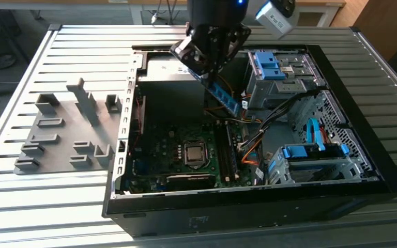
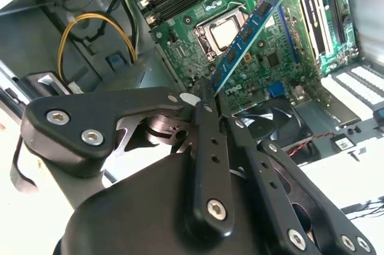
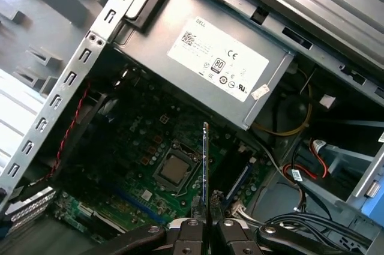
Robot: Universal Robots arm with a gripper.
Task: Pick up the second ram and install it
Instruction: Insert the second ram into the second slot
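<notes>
A robot gripper (image 1: 211,77) hangs over an open computer case (image 1: 364,155) that lies on its side on a slatted metal bench (image 1: 19,206). Its jaws are pinched around the middle of the second ram (image 1: 224,98), a slim blue-green board with dark chips. In the exterior view the ram's long axis slants down through the jaws, its lower end pointing into the case toward the bench's near edge and the exterior view's right. It is held in the air above the motherboard (image 1: 164,139), touching nothing but the jaws. In the second wrist view the ram (image 2: 249,30) reaches out over the processor socket (image 2: 223,32); in the first wrist view it (image 3: 205,165) appears edge-on, a thin line rising from the gripper (image 3: 205,222). A gray slotted rack (image 1: 67,134) rests on the bench beside the case, toward the exterior view's left.
</notes>
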